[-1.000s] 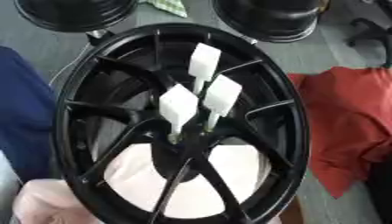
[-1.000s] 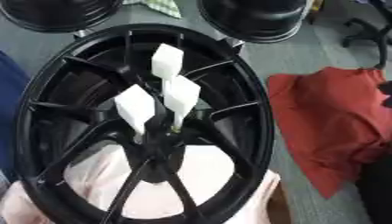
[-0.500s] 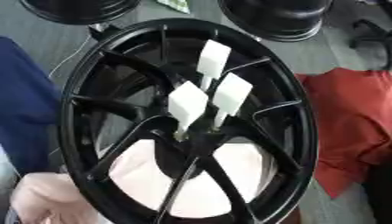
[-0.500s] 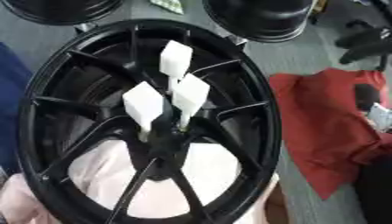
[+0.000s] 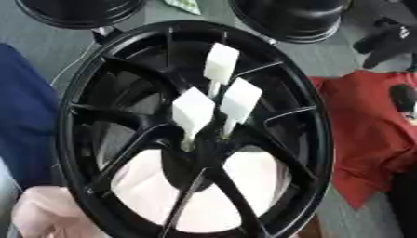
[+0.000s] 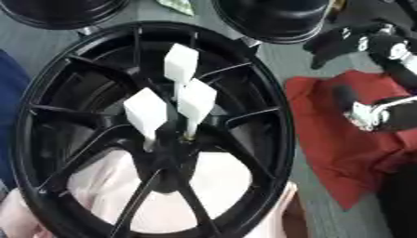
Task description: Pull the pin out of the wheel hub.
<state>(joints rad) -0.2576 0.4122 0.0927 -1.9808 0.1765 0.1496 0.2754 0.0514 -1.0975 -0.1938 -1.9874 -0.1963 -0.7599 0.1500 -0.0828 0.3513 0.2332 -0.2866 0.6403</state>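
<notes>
A black spoked wheel hub (image 5: 322,139) fills the middle of both views. Three pins with white block heads stand near its centre: one at the back (image 5: 221,63), one on the right (image 5: 241,99) and one on the left (image 5: 194,111). My right hand (image 6: 352,40), black with silver joints, comes in from the upper right and hovers beside the rim, well apart from the pins. Its fingers hang relaxed and hold nothing. A further black and silver part of that arm (image 6: 381,114) shows below it over the red cloth. My left hand shows in no view.
A red cloth (image 5: 366,135) lies right of the wheel. Two more black wheels (image 5: 285,18) (image 5: 77,11) stand behind it. Dark blue fabric (image 5: 24,121) lies at the left, and a pale pink cloth (image 5: 204,204) shows through the lower spokes.
My right hand has come into view from the upper right and moved left toward the rim. The whole picture has shifted a little; the pins stand as before.
</notes>
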